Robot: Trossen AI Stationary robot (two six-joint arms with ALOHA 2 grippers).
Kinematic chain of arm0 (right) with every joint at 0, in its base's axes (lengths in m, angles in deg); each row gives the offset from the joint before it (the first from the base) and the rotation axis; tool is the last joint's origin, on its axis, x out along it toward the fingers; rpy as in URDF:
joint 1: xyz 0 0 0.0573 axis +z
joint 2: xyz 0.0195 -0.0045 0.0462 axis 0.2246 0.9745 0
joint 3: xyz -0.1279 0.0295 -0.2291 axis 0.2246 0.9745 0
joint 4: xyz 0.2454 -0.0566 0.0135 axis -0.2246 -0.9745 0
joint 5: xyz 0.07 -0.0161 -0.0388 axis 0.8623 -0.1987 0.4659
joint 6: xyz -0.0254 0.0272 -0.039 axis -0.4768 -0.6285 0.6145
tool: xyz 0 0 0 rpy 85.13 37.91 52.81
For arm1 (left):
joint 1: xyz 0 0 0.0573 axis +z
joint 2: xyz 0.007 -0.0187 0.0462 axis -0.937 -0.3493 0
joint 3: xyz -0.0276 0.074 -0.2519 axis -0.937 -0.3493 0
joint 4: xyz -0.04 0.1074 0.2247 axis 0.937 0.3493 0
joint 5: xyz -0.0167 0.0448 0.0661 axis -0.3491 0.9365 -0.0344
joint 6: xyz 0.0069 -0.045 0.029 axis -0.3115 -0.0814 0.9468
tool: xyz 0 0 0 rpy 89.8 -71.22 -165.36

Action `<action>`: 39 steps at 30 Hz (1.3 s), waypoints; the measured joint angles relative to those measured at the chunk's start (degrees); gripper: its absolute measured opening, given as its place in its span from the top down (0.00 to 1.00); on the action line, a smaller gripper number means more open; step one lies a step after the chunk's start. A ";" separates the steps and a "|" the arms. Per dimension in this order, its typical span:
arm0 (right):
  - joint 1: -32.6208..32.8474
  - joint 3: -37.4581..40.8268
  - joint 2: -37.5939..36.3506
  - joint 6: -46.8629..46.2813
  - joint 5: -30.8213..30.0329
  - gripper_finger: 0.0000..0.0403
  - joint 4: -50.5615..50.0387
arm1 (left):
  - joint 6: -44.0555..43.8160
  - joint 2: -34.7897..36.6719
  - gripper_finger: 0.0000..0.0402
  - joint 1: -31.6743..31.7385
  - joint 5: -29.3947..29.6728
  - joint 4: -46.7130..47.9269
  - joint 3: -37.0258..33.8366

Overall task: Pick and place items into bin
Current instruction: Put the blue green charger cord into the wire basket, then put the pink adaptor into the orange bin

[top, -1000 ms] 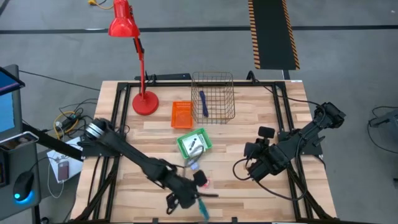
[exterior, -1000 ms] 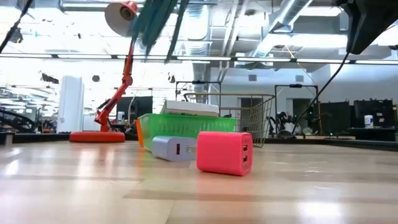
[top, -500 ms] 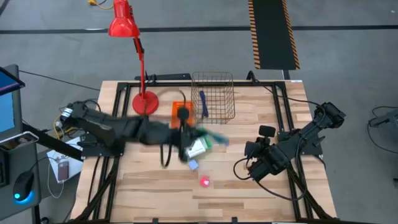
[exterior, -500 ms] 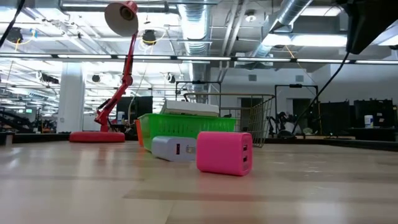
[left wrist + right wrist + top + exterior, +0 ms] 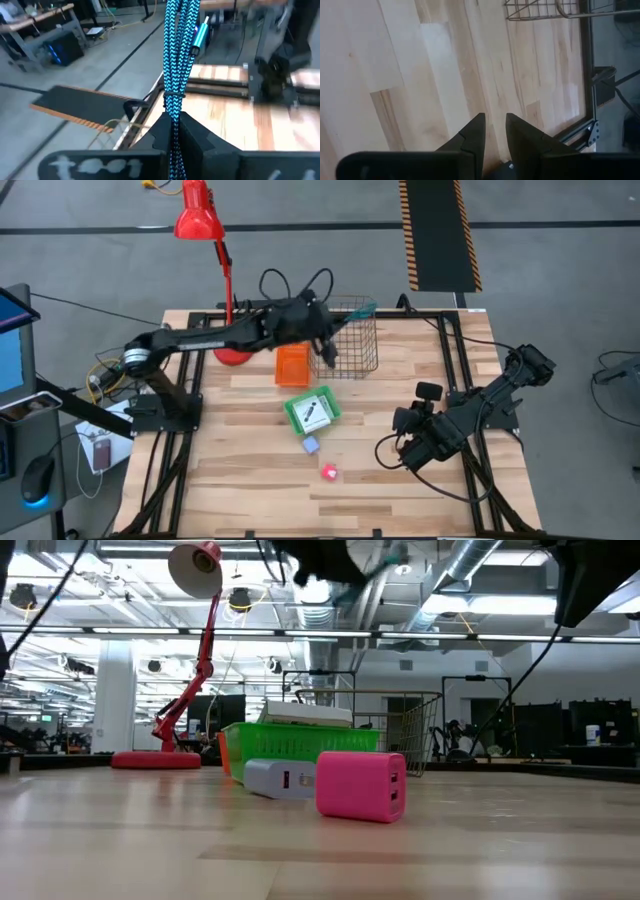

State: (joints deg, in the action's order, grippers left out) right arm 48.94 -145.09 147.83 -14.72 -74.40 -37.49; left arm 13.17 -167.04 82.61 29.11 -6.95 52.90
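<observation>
One item is in hand: the left gripper [image 5: 325,340] is closed on a teal braided cable with a small teal connector [image 5: 175,60], and we see it over the left side of the wire mesh basket [image 5: 362,308], the cable's free end reaching across the basket's top. We judge this to be the carry-and-drop step — the cable is above the bin but not yet let go. A dark purple bundled cable seems to lie inside the basket already, though the gripper partly hides it. Left on the wooden table [image 5: 240,480] are a white card pack with dark print in the green plastic tray [image 5: 313,410], a pale lavender block [image 5: 311,445] and a pink block [image 5: 329,472]; an orange tray [image 5: 293,364] sits just beside the basket. The next move, as we read it, calls for centring over the opening and parting the fingers so the whole cable falls inside rather than draping over the rim. The right gripper [image 5: 493,131] waits well above bare table at the right, fingers nearly together and holding nothing.
</observation>
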 joint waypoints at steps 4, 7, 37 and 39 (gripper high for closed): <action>0.00 0.26 0.00 -0.04 0.02 0.83 0.18 | -6.20 -3.83 0.97 2.71 -3.12 -2.79 0.00; 0.00 0.26 0.00 -0.05 0.02 0.83 0.77 | -8.53 -5.93 0.93 3.54 -2.97 -3.32 0.00; -1.74 0.59 3.02 -13.51 8.68 0.83 22.10 | -6.83 16.04 0.65 -2.00 -19.85 35.31 0.07; -2.03 0.59 5.17 -12.64 5.25 0.83 27.04 | -6.37 20.14 0.65 -4.06 -20.21 37.60 0.07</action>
State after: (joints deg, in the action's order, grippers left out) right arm 46.92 -144.50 153.00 -27.36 -69.15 -10.45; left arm 6.80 -146.90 78.55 8.90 30.65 52.97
